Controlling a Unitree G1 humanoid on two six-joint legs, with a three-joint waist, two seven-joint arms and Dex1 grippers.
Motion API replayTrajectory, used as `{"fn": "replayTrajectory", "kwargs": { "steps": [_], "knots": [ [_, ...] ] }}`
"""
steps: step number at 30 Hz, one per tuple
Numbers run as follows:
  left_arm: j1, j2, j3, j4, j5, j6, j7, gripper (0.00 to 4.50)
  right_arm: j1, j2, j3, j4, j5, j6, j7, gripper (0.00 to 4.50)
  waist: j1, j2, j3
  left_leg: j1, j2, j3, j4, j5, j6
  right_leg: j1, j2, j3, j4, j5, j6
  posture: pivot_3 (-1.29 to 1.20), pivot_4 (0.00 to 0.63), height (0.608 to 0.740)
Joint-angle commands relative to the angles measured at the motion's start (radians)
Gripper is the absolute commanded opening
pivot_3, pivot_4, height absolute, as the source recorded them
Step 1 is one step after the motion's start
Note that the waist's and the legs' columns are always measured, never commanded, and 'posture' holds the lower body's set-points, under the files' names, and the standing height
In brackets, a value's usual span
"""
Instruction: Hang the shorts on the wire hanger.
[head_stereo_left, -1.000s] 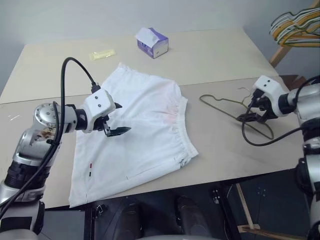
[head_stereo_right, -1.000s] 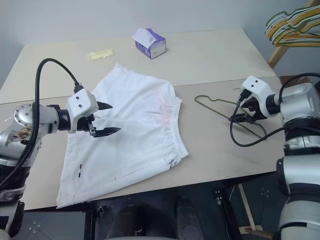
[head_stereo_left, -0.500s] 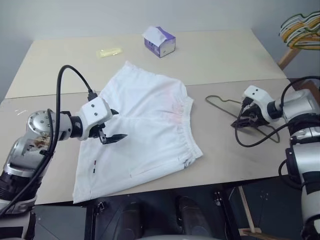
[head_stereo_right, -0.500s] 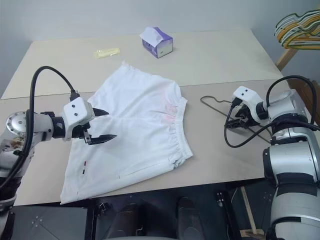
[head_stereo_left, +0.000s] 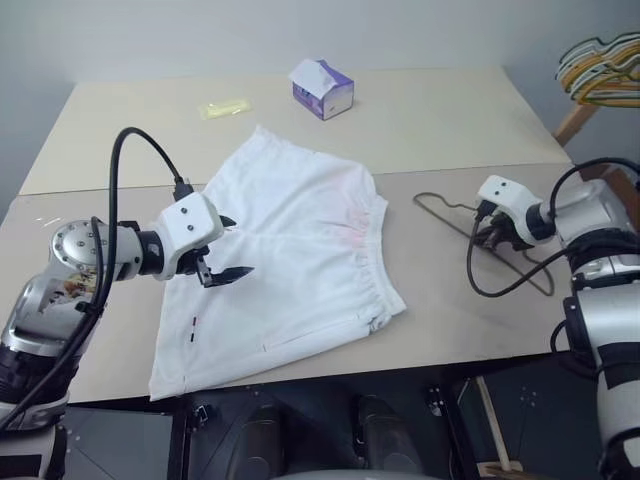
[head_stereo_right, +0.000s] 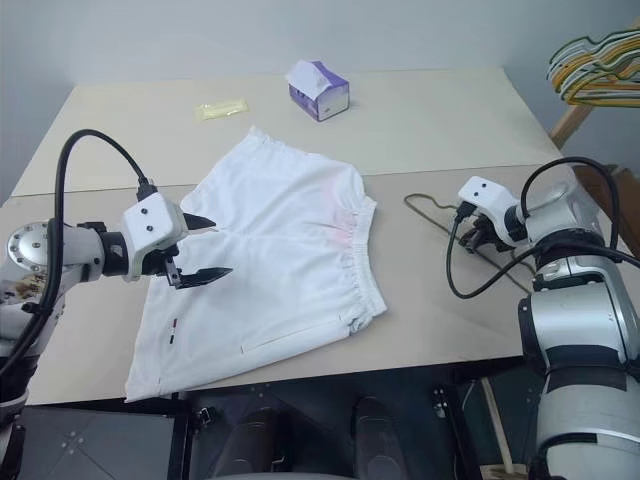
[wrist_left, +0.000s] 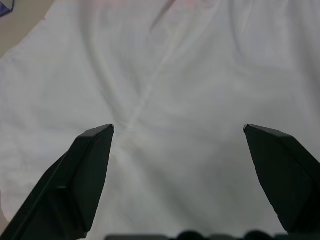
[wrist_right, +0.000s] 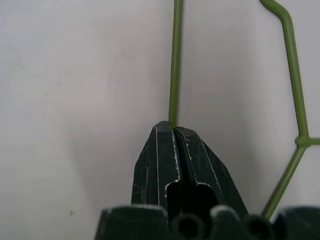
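Beige tabletop fills my head views, two boards butted together with a seam running across, set against a plain grey wall. Taking the shorts as my landmark: they lie flat across that seam, gathered waistband toward the right arm's side, the small red tag near the hem on the left arm's side. Beyond them, toward the wall, sit a purple tissue box and a yellowish packet. Well off past the table's far right corner hangs a bunch of coloured hangers.

Against a second ago, my right gripper has closed: its fingers were spread over the wire hanger then, and in the right wrist view they now pinch tight together on one thin green wire of it. That hanger lies flat on the table to the waistband side of the shorts, apart from the cloth. The head camera has also shifted, so the whole scene sits differently in frame.

My left gripper has kept its place above the shorts' leg end, fingers spread wide, nothing between them.
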Motion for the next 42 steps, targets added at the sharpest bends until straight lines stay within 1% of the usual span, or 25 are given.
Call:
{"fn": "replayTrajectory", "kwargs": {
  "steps": [1,3,4,5,7,8,9,12,15,16,19,21,22,24,25,26,28,31,34,38,42],
  "knots": [
    [-0.033,-0.013,0.017,0.013,0.004,-0.008,0.027,4.50,0.009,0.001,-0.030,-0.001,0.005,-0.010,-0.080,0.02,-0.001,0.000,-0.003,0.000,0.000,0.000,0.000,0.001,-0.001,0.000,0.000,0.000,0.000,0.001,0.000,0.02,0.128,0.740],
    [-0.057,-0.048,0.031,0.014,-0.027,0.037,0.056,4.50,0.009,0.004,-0.056,-0.039,0.022,-0.018,-0.125,0.02,-0.002,0.001,-0.007,-0.001,0.000,0.000,0.001,0.002,-0.003,0.000,0.000,0.000,-0.001,0.002,0.001,0.02,0.091,0.740],
    [-0.067,-0.063,0.034,0.018,-0.036,0.053,0.068,4.50,0.010,0.007,-0.066,-0.052,0.028,-0.023,-0.142,0.02,-0.002,0.001,-0.012,-0.002,0.000,0.000,0.001,0.002,-0.004,-0.001,0.000,0.000,-0.001,0.003,0.001,0.01,0.083,0.740],
    [-0.078,-0.096,0.047,0.019,-0.053,0.087,0.100,4.50,0.009,0.015,-0.086,-0.086,0.043,-0.006,-0.169,0.02,-0.003,0.001,-0.015,-0.002,0.000,0.000,0.001,0.002,-0.004,-0.001,0.000,0.000,-0.001,0.003,0.001,0.01,0.059,0.740],
    [-0.090,-0.158,0.071,0.011,-0.088,0.162,0.160,4.50,0.021,0.033,-0.135,-0.189,0.081,0.048,-0.219,0.02,-0.008,0.004,-0.034,-0.005,0.000,0.000,0.001,0.003,-0.005,-0.002,0.000,0.000,0.001,0.004,0.002,0.00,0.025,0.740],
    [-0.093,-0.196,0.090,0.001,-0.116,0.204,0.192,4.50,0.043,0.040,-0.154,-0.275,0.094,0.085,-0.236,0.02,-0.012,0.006,-0.043,-0.007,0.000,0.000,0.001,0.006,-0.011,-0.004,0.000,0.000,0.002,0.005,0.003,0.00,0.009,0.740],
    [-0.098,-0.230,0.109,-0.008,-0.141,0.247,0.223,4.50,0.078,0.045,-0.165,-0.372,0.096,0.107,-0.258,0.02,-0.018,0.006,-0.053,-0.008,0.000,0.000,0.002,0.007,-0.012,-0.004,0.000,0.001,0.001,0.005,0.003,0.00,0.000,0.740],
    [-0.120,-0.322,0.163,-0.026,-0.211,0.351,0.311,4.50,0.178,0.081,-0.215,-0.663,0.125,0.232,-0.328,0.02,-0.027,0.004,-0.084,-0.015,-0.001,-0.002,0.002,0.008,-0.013,-0.008,0.000,-0.001,0.000,0.005,0.004,0.00,0.000,0.740],
    [-0.156,-0.459,0.264,-0.053,-0.320,0.448,0.431,4.50,0.290,0.135,-0.236,-0.974,0.120,0.301,-0.418,0.02,-0.028,0.002,-0.102,-0.016,-0.001,-0.003,0.003,0.007,-0.013,-0.009,-0.001,-0.001,0.000,0.006,0.005,0.00,0.000,0.740],
    [-0.169,-0.495,0.291,-0.057,-0.349,0.472,0.464,4.50,0.312,0.158,-0.244,-1.046,0.126,0.330,-0.442,0.02,-0.027,0.002,-0.106,-0.015,-0.001,-0.003,0.004,0.005,-0.010,-0.009,-0.001,0.000,0.001,0.006,0.005,-0.01,0.000,0.740],
    [-0.206,-0.595,0.362,-0.065,-0.422,0.507,0.565,4.50,0.358,0.236,-0.253,-1.221,0.127,0.384,-0.519,0.02,-0.029,0.002,-0.114,-0.012,-0.002,-0.003,0.005,0.005,-0.008,-0.007,-0.001,0.001,0.000,0.009,0.005,-0.01,0.000,0.740],
    [-0.236,-0.664,0.413,-0.063,-0.479,0.522,0.644,4.50,0.373,0.323,-0.268,-1.321,0.140,0.424,-0.597,0.02,-0.031,0.002,-0.117,-0.004,-0.002,-0.003,0.004,0.004,-0.008,0.001,-0.001,0.001,-0.002,0.009,0.005,-0.02,0.000,0.740],
    [-0.243,-0.685,0.420,-0.067,-0.486,0.522,0.678,4.50,0.384,0.368,-0.265,-1.369,0.139,0.433,-0.638,0.02,-0.031,0.002,-0.121,-0.003,-0.002,-0.003,0.004,0.004,-0.008,0.002,-0.001,0.001,-0.002,0.009,0.005,-0.02,0.000,0.740],
    [-0.243,-0.706,0.406,-0.072,-0.482,0.511,0.717,4.50,0.407,0.452,-0.239,-1.443,0.128,0.457,-0.706,0.02,-0.034,0.003,-0.128,-0.001,-0.003,-0.003,0.003,0.004,-0.007,0.002,0.000,0.002,-0.002,0.009,0.005,-0.02,0.000,0.740],
    [-0.246,-0.724,0.416,-0.070,-0.505,0.506,0.735,4.50,0.419,0.484,-0.223,-1.469,0.122,0.461,-0.729,0.02,-0.034,0.003,-0.131,-0.001,-0.003,-0.003,0.001,0.004,-0.008,0.002,0.000,0.002,-0.001,0.009,0.005,-0.02,0.000,0.740],
    [-0.253,-0.748,0.436,-0.072,-0.544,0.507,0.757,4.50,0.440,0.501,-0.192,-1.499,0.105,0.450,-0.745,0.02,-0.034,0.002,-0.134,-0.002,-0.003,-0.003,0.001,0.004,-0.008,0.002,0.000,0.002,0.000,0.009,0.005,-0.02,0.000,0.740],
    [-0.260,-0.771,0.440,-0.085,-0.572,0.492,0.785,4.50,0.474,0.534,-0.141,-1.539,0.083,0.447,-0.772,0.02,-0.031,-0.001,-0.140,-0.002,-0.003,-0.003,0.001,0.004,-0.008,0.002,0.000,0.002,0.000,0.009,0.005,-0.02,0.000,0.740],
    [-0.256,-0.760,0.378,-0.106,-0.534,0.456,0.805,4.50,0.504,0.565,-0.074,-1.577,0.056,0.442,-0.799,0.02,-0.032,-0.003,-0.142,-0.002,-0.003,-0.003,0.002,0.004,-0.007,0.002,-0.001,0.002,-0.001,0.009,0.005,-0.02,0.000,0.740],
    [-0.256,-0.762,0.344,-0.117,-0.530,0.421,0.813,4.50,0.536,0.592,-0.009,-1.616,0.031,0.437,-0.818,0.02,-0.033,-0.003,-0.143,-0.002,-0.003,-0.003,0.002,0.004,-0.008,0.003,-0.001,0.001,-0.001,0.009,0.004,-0.03,0.000,0.740],
    [-0.257,-0.758,0.308,-0.110,-0.520,0.379,0.814,4.50,0.548,0.611,0.020,-1.623,-0.001,0.425,-0.851,0.02,-0.035,-0.003,-0.145,-0.002,-0.003,-0.003,0.002,0.004,-0.008,0.003,-0.001,0.002,-0.001,0.009,0.004,-0.03,0.000,0.740],
    [-0.268,-0.784,0.307,-0.100,-0.545,0.344,0.828,4.50,0.563,0.635,0.044,-1.628,-0.008,0.415,-0.866,0.02,-0.042,-0.003,-0.146,-0.001,-0.003,-0.003,0.002,0.004,-0.007,0.003,-0.001,0.002,-0.002,0.009,0.004,-0.04,0.000,0.740]
  ]
}}
